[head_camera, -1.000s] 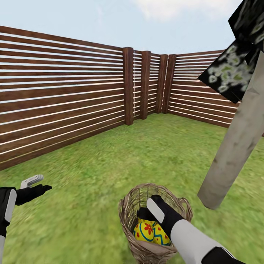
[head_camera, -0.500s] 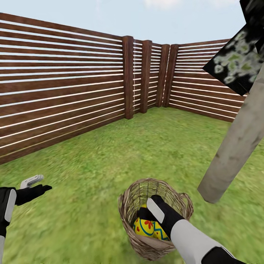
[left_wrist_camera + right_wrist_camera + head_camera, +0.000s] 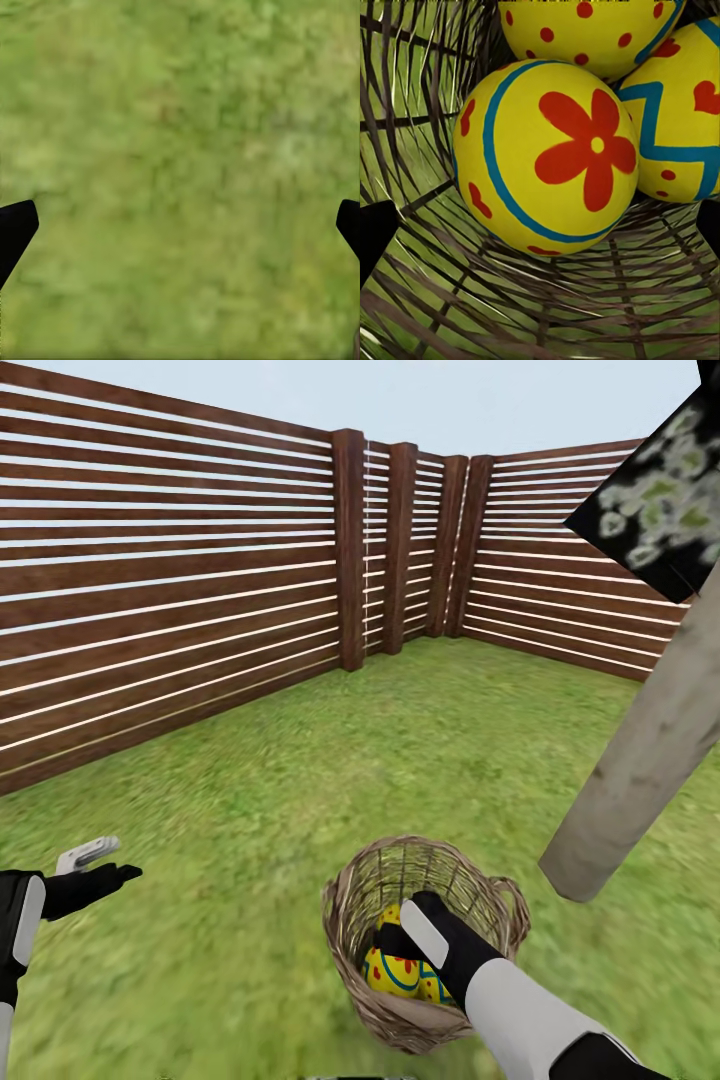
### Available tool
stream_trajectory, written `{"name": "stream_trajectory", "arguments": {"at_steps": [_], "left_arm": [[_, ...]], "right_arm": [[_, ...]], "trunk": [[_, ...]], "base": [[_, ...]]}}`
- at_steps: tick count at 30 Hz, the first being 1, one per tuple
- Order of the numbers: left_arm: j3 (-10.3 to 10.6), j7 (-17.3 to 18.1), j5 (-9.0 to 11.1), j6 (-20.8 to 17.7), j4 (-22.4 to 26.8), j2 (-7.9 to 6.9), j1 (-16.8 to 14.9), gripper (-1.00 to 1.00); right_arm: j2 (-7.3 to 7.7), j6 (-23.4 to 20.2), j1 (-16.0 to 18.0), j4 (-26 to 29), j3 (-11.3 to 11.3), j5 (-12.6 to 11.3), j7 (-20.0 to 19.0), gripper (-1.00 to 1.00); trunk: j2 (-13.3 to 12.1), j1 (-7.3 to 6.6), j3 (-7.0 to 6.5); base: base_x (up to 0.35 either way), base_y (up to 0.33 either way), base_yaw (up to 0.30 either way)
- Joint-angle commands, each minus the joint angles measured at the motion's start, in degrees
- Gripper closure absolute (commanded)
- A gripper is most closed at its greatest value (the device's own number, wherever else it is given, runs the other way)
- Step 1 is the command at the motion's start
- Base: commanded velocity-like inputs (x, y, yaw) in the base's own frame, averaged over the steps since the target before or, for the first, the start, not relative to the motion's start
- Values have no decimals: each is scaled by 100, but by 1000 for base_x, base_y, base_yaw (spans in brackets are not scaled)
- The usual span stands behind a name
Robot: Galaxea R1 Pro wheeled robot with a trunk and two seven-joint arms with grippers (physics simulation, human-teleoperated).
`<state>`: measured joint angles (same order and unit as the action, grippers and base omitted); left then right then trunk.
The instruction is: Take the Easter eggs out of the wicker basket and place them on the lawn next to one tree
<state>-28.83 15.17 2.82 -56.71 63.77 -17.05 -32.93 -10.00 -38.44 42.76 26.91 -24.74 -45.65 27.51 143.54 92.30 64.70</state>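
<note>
Fingers of our right hand were down inside the wicker basket, spread apart with nothing between them; the right wrist view showed their dark tips at either edge of the frame, flanking the nearest egg without touching it. All three Easter eggs sat bunched in the basket's bottom, so we judged the first pick was only being lined up. Next we would need to sink a little lower, centre the flowered egg between the tips and squeeze gently, since a round shell could slip sideways against its neighbours.

Our left hand hung spread over bare lawn, well apart from the basket. The tree stood near the basket, its trunk leaning out of frame.

In the head view, our own wrist covered much of the eggs, and the third egg was cut off in the wrist view.
</note>
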Motion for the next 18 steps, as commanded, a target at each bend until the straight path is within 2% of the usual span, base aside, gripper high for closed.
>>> {"name": "stream_trajectory", "arguments": {"at_steps": [1,18], "left_arm": [[-9,-2,27,-33,4,0,-3,-100],[-9,-1,26,-33,4,0,-3,-100]], "right_arm": [[0,4,5,5,-22,-51,53,-100],[0,177,5,-10,-22,-42,53,-100]], "trunk": [[2,-1,5],[24,40,360]], "base": [[0,0,0],[0,0,0]]}}
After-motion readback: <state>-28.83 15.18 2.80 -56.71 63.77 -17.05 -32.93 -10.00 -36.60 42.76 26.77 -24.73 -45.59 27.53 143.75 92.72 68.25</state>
